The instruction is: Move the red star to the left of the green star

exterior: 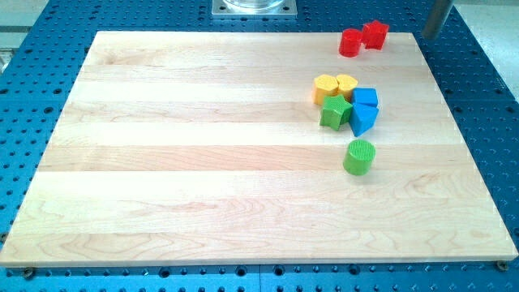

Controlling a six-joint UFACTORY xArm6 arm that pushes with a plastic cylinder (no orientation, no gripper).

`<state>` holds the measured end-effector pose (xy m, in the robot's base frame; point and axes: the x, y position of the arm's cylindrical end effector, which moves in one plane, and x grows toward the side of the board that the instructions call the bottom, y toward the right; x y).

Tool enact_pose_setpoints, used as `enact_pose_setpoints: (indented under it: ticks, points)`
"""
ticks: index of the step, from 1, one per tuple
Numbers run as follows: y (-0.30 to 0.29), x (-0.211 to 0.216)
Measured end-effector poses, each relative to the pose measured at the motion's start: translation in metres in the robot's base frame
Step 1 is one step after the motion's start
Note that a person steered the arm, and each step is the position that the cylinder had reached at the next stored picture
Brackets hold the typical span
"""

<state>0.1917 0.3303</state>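
Note:
The red star (375, 33) lies at the board's top right edge, touching a red cylinder (350, 42) on its left. The green star (335, 112) sits lower, in a tight cluster with two yellow blocks (326, 88) (347, 84) above it and two blue blocks (366, 98) (362, 120) on its right. The dark rod comes in at the view's top right; my tip (426, 36) is right of the red star, apart from it, near the board's top right corner.
A green cylinder (359, 156) stands alone below the cluster. The wooden board (203, 162) rests on a blue perforated table. A metal mount (254, 7) shows at the top centre.

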Motion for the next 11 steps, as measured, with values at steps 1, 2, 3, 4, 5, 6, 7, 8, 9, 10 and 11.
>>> enact_pose_setpoints:
  ticks: [1, 2, 3, 4, 5, 6, 7, 8, 9, 10, 11]
  points:
    - [-0.052, -0.001]
    - [-0.097, 0.001]
    - [-0.156, 0.038]
    - [-0.226, 0.071]
    - [-0.243, 0.086]
    - [-0.271, 0.101]
    - [-0.280, 0.160]
    - [-0.283, 0.159]
    - [-0.304, 0.155]
    - [-0.323, 0.175]
    - [-0.314, 0.203]
